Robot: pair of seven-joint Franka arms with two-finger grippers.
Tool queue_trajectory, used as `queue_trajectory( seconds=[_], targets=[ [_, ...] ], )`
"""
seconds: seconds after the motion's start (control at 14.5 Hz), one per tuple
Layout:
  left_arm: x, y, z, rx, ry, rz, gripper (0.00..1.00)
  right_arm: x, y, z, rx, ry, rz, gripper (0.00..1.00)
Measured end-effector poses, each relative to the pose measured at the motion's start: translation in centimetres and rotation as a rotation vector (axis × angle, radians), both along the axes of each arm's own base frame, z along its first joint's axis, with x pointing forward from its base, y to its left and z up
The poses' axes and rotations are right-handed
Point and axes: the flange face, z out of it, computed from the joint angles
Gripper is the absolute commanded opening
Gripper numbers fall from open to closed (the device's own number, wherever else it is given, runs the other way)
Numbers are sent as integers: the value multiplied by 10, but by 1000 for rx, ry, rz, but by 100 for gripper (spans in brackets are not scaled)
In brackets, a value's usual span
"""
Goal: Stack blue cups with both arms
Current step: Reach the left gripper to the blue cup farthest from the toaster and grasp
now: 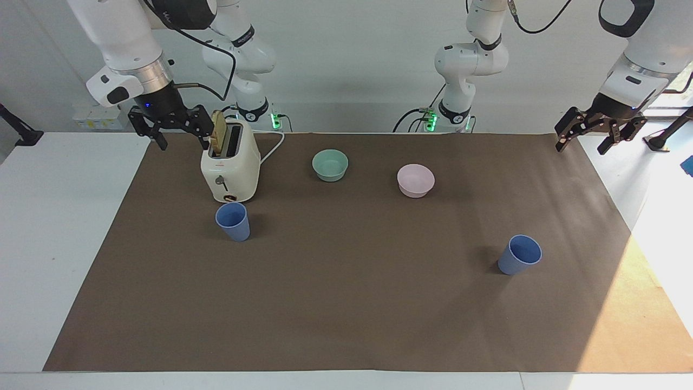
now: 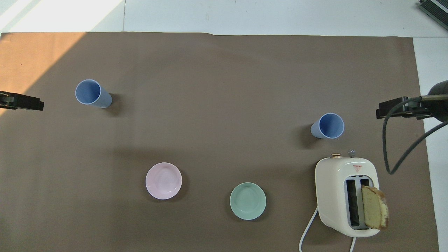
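— Where are your claws right now?

— My left claw (image 1: 589,138) hangs spread and empty in the air over the mat's edge at my left arm's end of the tabletop (image 1: 32,227). My right claw (image 1: 172,130) hangs spread and empty too, just beside the toaster (image 1: 230,162) and the slice of bread (image 1: 218,132) standing up out of its slot.

— And the blue cups?

— Both upright on the brown mat (image 1: 346,303), mouths up, well apart. One blue cup (image 1: 233,221) stands just in front of the toaster at my right arm's end. The other blue cup (image 1: 520,254) stands alone toward my left arm's end, farther from me than the pink bowl (image 1: 416,180) and the green bowl (image 1: 330,164). Nothing is stacked yet.

— What worries you?

— Mostly the toaster. My right claw has to drop past it to reach its cup, and a careless path could clip the bread or the casing. The cups look light and tapered, so a claw closing off-centre could tip one or let it slide out. From here I can't judge how much room lies between that cup and the toaster. Later, nesting them tilted could jam the rims.
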Motion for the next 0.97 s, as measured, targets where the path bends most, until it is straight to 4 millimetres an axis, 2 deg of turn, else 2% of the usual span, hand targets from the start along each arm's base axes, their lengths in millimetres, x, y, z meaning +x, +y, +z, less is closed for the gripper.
queue_trajectory(
  seconds=[0.34, 0.69, 0.83, 0.97],
  targets=[
    [32, -7, -63, -25, -47, -6, 100, 0, 0, 0, 0, 0, 0, 100],
    [73, -35, -142, -21, -120, -34, 100, 0, 0, 0, 0, 0, 0, 100],
    [80, -33, -159, -16, -136, -29, 100, 0, 0, 0, 0, 0, 0, 100],
    [83, -28, -165, -13, -145, -22, 100, 0, 0, 0, 0, 0, 0, 100]
  ],
)
